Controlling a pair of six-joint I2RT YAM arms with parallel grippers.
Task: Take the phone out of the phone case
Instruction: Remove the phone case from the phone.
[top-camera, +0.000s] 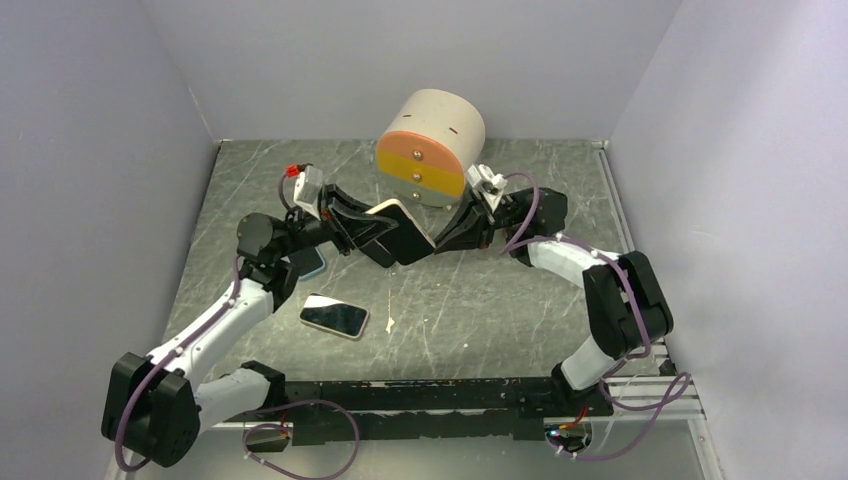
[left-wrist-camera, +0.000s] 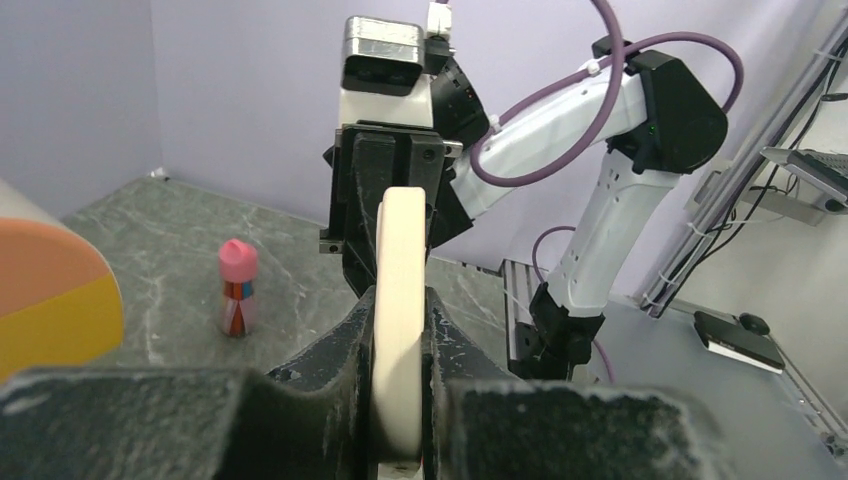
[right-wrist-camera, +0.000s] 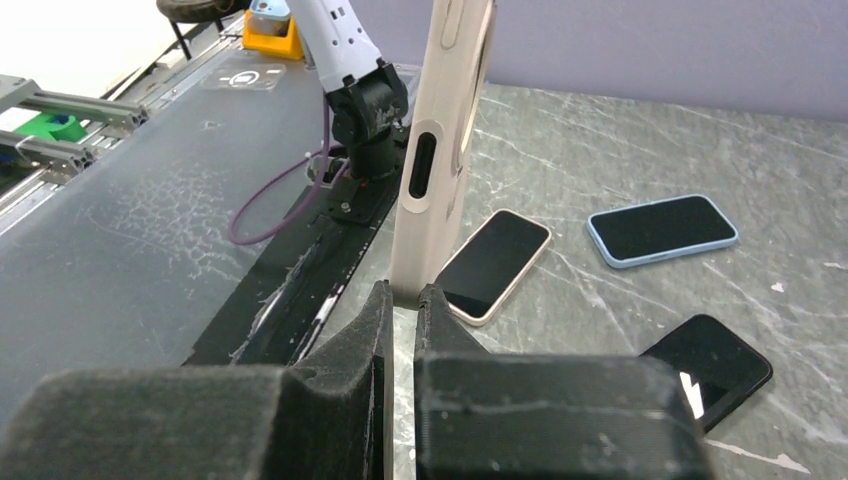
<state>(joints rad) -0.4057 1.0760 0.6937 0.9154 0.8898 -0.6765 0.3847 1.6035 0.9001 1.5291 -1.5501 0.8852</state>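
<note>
**Above the middle of the counter, two grips on one phone case**

The cream phone case is in the air between the two arms, and it stands upright in the right wrist view. The left fingers are clenched on one edge of it. The right fingers are pinched tight on its lower end. Whether a phone is inside it, I cannot tell.

On the counter below lie a phone with a pale rim, a blue-cased phone and a black phone, all screen up. A beige block with an orange and yellow face stands behind the arms, and a small bottle with a pink cap stands upright near it.
</note>
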